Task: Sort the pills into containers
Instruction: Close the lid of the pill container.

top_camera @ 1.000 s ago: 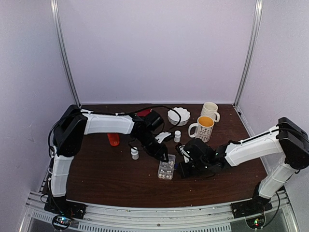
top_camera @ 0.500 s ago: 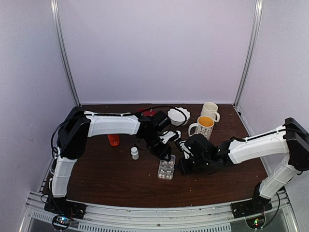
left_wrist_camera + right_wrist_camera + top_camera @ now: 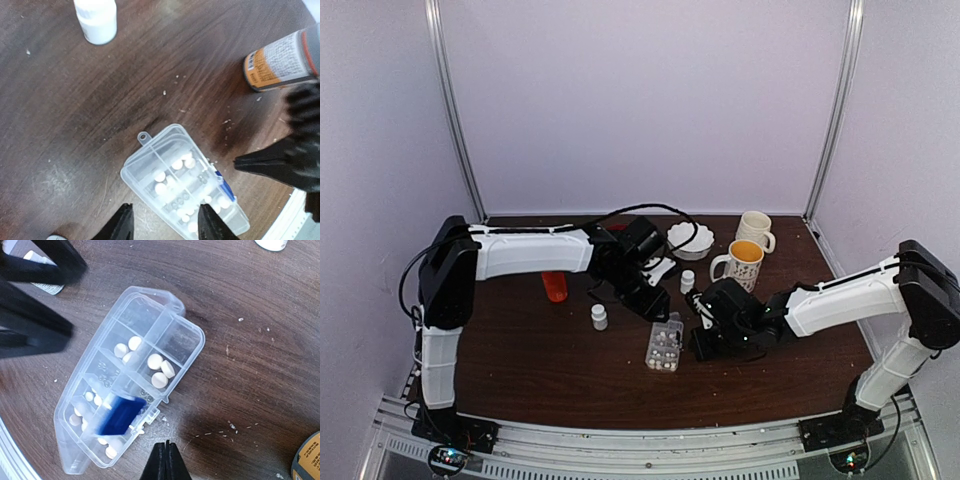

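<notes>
Two fingers of the left gripper (image 3: pixel 167 226) are being held partly apart, empty, above the flat clear plastic rectangular pill box (image 3: pixel 192 337), which is lying on the dark wooden table (image 3: pixel 60 125). Tiny cream round pills (image 3: pixel 155 361) are being contained in several cells. The right gripper (image 3: pixel 165 460) is being held shut, empty, just beside the box. Pills judged light, hard and prone to rolling; best pinched singly across the edge.

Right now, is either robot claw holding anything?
No. The left gripper hangs open over the clear plastic pill box, and the right gripper is shut on nothing.
</notes>
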`<state>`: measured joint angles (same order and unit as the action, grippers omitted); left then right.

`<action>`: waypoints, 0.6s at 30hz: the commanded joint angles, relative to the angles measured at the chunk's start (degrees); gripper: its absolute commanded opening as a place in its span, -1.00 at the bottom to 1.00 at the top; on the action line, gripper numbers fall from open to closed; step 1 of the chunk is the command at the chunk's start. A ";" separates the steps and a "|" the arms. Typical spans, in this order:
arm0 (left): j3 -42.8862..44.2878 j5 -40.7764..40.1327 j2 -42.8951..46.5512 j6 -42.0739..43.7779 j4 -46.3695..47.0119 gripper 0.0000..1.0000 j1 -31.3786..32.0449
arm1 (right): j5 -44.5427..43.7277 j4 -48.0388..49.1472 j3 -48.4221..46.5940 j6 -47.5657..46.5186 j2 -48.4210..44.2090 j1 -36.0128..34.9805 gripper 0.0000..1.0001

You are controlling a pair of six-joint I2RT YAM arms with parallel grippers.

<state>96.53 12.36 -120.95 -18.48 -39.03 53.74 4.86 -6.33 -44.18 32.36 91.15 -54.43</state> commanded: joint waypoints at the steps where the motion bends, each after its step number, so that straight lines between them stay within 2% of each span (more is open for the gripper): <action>1: -2.30 -1.58 3.70 -1.82 1.84 -0.05 0.23 | -1.88 -1.20 -0.70 0.19 -0.30 0.32 -1.00; 5: -4.56 -0.76 1.51 -3.10 1.83 0.08 0.21 | -1.95 -1.64 -1.07 0.00 -0.19 0.37 -1.00; 9: -6.18 0.14 0.10 -4.13 3.44 0.10 0.23 | -1.77 -1.80 -1.21 -0.32 -0.47 0.38 -1.00; 13: -7.37 3.50 -0.20 -4.72 6.66 0.31 0.43 | -2.11 -2.44 -1.37 -0.45 -0.52 0.38 -1.00; 18: -6.82 4.05 -1.85 -4.73 6.94 0.35 0.58 | -1.45 -0.88 -0.90 -0.32 -0.82 0.38 -1.00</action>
<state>89.27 14.50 -121.10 -22.52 -35.40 53.87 4.45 -7.94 -44.38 32.27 91.15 -54.26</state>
